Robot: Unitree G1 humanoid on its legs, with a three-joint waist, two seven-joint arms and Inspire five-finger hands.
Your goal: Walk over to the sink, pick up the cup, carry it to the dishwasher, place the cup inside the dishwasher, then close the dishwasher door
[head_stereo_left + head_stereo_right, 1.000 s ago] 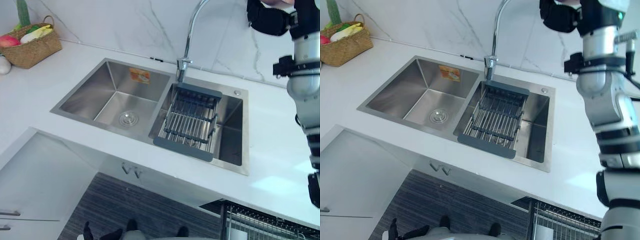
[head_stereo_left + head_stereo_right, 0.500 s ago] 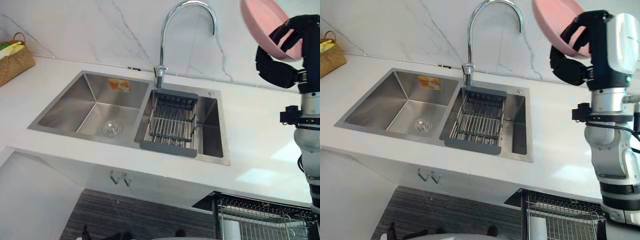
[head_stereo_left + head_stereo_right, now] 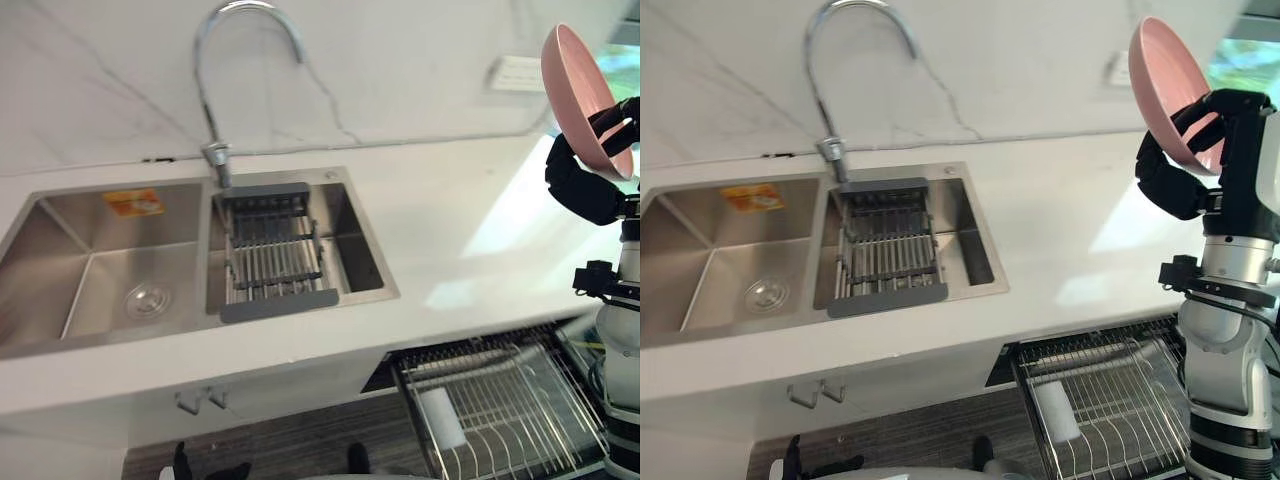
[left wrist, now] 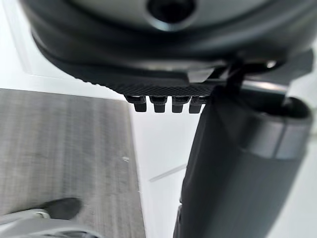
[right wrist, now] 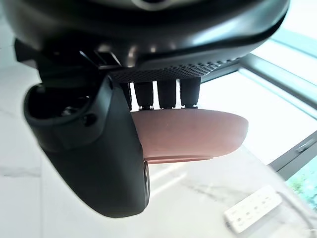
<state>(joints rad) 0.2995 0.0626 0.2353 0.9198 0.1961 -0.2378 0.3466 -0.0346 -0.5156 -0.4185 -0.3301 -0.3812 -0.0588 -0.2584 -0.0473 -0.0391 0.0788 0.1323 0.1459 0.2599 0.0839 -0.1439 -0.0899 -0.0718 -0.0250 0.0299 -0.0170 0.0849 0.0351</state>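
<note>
The right hand point(image 3: 1172, 185) gripped the pink bowl point(image 3: 1162, 80), thumb and curled fingers clamping its rim, with the dishwasher rack point(image 3: 1110, 395) below the hand.

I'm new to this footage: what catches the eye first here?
A pink bowl, held high in the right hand at the far right. Under the counter's right end a dishwasher rack stands pulled out; to the left, a steel double sink with a tall tap and a drain rack.
</note>
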